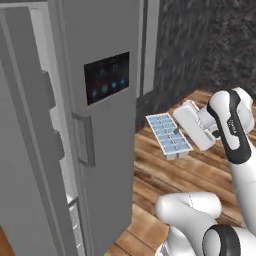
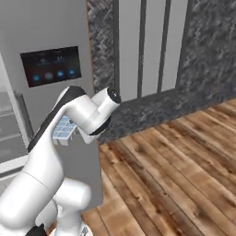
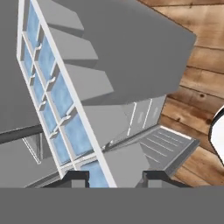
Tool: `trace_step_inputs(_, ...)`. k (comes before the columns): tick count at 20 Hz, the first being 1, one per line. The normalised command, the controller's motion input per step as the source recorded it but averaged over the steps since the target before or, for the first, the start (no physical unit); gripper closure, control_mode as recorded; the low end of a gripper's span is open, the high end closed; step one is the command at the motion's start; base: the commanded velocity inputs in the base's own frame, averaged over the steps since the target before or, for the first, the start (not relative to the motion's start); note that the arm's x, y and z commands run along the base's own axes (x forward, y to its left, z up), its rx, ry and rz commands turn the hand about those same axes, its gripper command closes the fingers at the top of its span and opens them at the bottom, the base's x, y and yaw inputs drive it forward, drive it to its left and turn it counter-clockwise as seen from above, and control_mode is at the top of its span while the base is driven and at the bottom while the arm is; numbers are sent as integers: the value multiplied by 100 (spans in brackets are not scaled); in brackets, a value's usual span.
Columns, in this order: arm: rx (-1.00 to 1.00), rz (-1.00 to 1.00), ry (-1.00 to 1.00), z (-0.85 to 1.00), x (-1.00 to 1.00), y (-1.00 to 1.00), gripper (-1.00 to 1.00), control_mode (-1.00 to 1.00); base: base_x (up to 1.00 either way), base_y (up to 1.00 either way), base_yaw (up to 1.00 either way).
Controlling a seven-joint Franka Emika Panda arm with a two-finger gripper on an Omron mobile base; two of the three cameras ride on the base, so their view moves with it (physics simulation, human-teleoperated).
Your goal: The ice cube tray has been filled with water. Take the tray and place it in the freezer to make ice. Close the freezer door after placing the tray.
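Observation:
My gripper [image 1: 181, 128] is shut on the middle of one long side of the ice cube tray [image 1: 167, 135], a white tray with two rows of cells filled with pale blue water [image 1: 165, 131]. It hangs level in the air over the wooden floor, just right of the freezer. In the hand view the tray [image 3: 57, 96] runs away from my fingertips [image 3: 77, 177], which clamp the middle of its long side. The arm partly hides the tray [image 2: 64, 129] in the right base view. The plain grey freezer door [image 1: 22, 150] stands open at the far left, and white shelves [image 2: 9, 122] show inside.
A shut grey door with a dark icon panel [image 1: 106, 76] and a bar handle [image 1: 86, 140] stands between the tray and the open compartment. Behind lie a dark stone wall [image 1: 210, 45] and tall grey panels [image 2: 152, 46]. Wooden floor [image 2: 175, 175] spreads to the right.

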Motion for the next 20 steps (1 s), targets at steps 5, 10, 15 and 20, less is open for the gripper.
trace_step_inputs(5,0,0,0,0,0,0,100,100,22,0,57)
trace_step_inputs(10,0,0,0,0,0,0,100,100,21,-3,56)
trace_step_inputs(15,0,0,0,0,0,0,100,100,26,-1,54)
trace_step_inputs(20,0,0,0,0,0,0,100,100,29,0,52)
